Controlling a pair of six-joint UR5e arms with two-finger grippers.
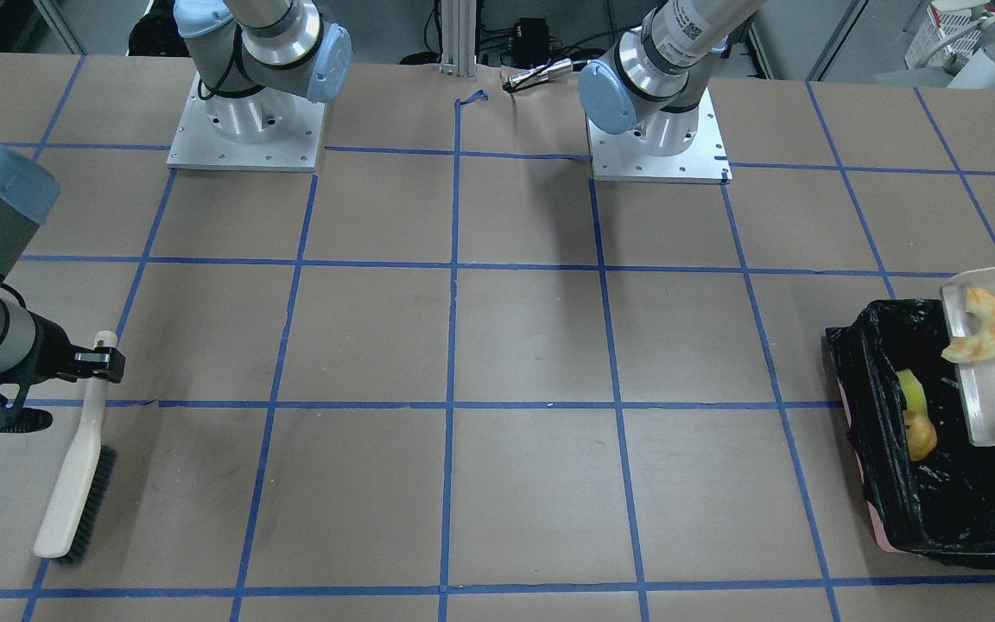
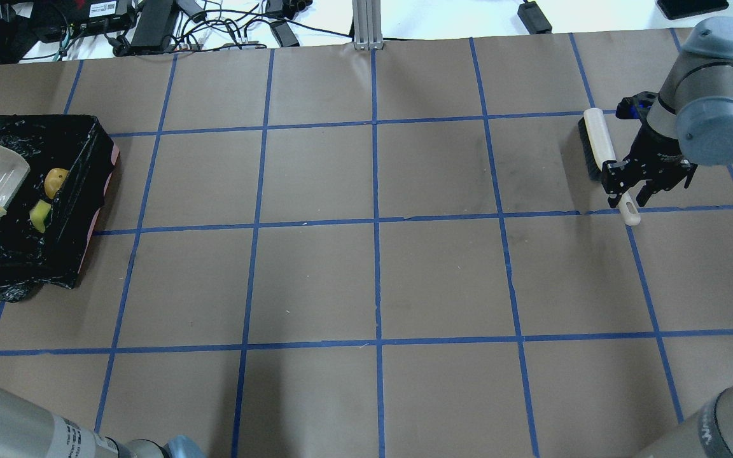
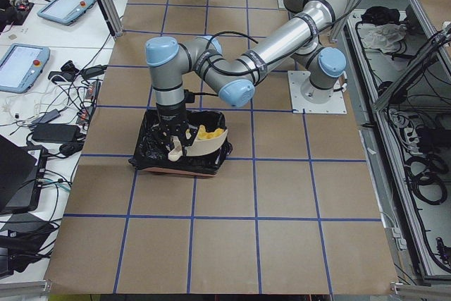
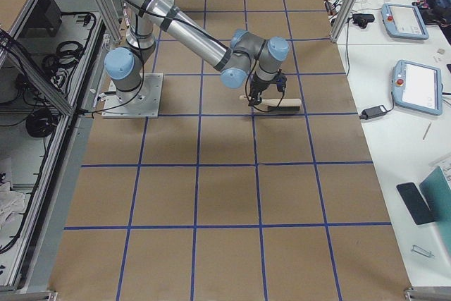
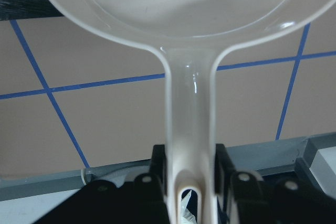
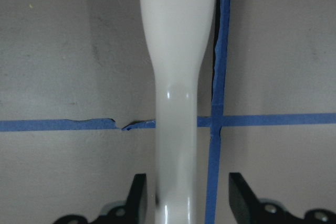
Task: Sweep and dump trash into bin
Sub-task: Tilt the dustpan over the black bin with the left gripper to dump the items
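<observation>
My left pincer (image 5: 190,157) is clamped on the handle of the dustpan (image 5: 173,3), which hangs tilted ahead of it over the bin (image 2: 90,159). I reckon the job is most of the way through. The green sponge wedge (image 1: 914,390) and the potato-like lump (image 1: 921,436) lie down in the black liner, below and beyond the pan's lip. The croissant piece (image 1: 985,326) sits on the pan, right at the lip, so that one is not yet dumped. I cannot tell from here whether it is sliding or stuck, and the pan may need a steeper tip. The lip looks to be inside the bin's rim, with the far wall close ahead, so I would tilt rather than push forward. My right pincer (image 6: 188,198) is well apart from all this. Its jaws stand wide on either side of the handle of the brush (image 1: 74,484) with a gap each side, and the brush lies flat on the surface (image 1: 532,345) directly beneath it. Straight up from there looks free for lifting away.
</observation>
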